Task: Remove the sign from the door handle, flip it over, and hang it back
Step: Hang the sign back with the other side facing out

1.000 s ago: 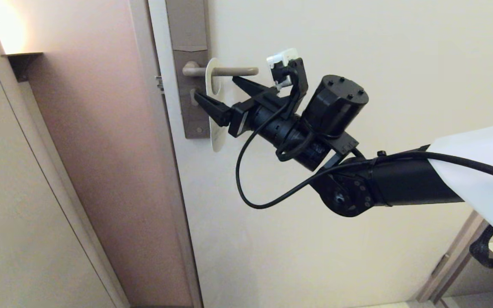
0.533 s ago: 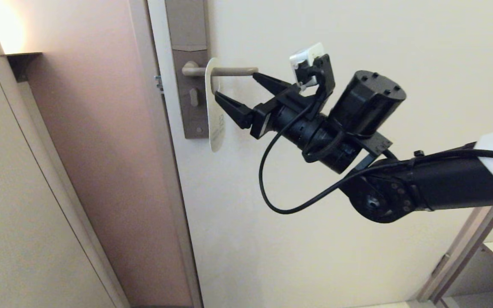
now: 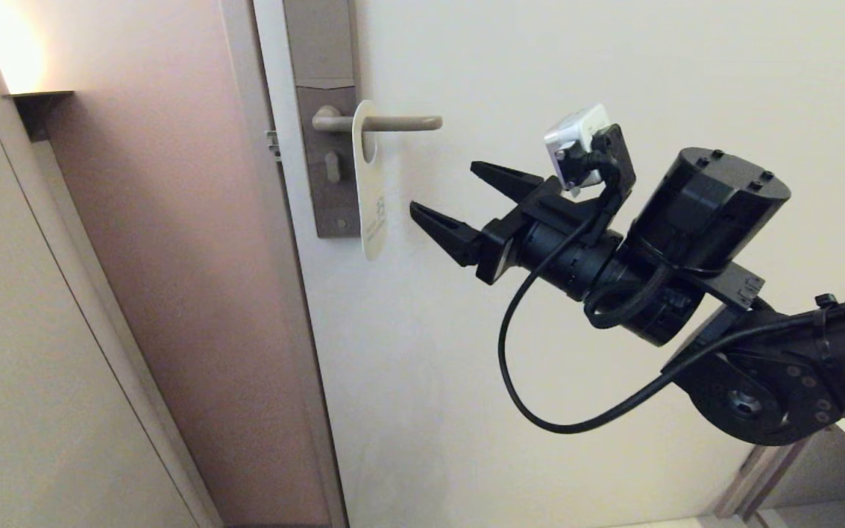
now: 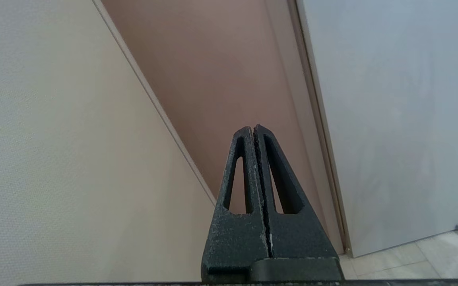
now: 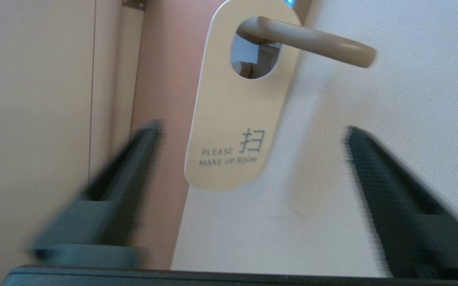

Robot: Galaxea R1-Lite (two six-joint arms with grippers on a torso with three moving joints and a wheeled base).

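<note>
The sign [image 3: 371, 194] hangs by its oval hole on the door handle [image 3: 393, 122], white side with "PLEASE MAKE UP ROOM" facing out; it shows the same way in the right wrist view [image 5: 235, 119], under the lever [image 5: 312, 41]. The handle sits on a tall grey-brown lock plate [image 3: 323, 147]. My right gripper [image 3: 443, 191] is open and empty, to the right of the sign and a little away from it. In its wrist view the gripper [image 5: 253, 127] has its fingers spread wide on either side below the sign. My left gripper [image 4: 253, 129] is shut and empty, low beside the door frame.
The cream door [image 3: 576, 73] fills the middle and right. A reddish-brown door jamb [image 3: 188, 257] and a beige wall panel [image 3: 26, 330] lie to the left. A black cable [image 3: 532, 396] loops under my right wrist. Pale floor tiles [image 4: 431, 258] show low down.
My right gripper has backed away from the sign, moving right and down, fingers staying open. The sign stays hanging on the handle. One second ago the fingers were around the sign.
</note>
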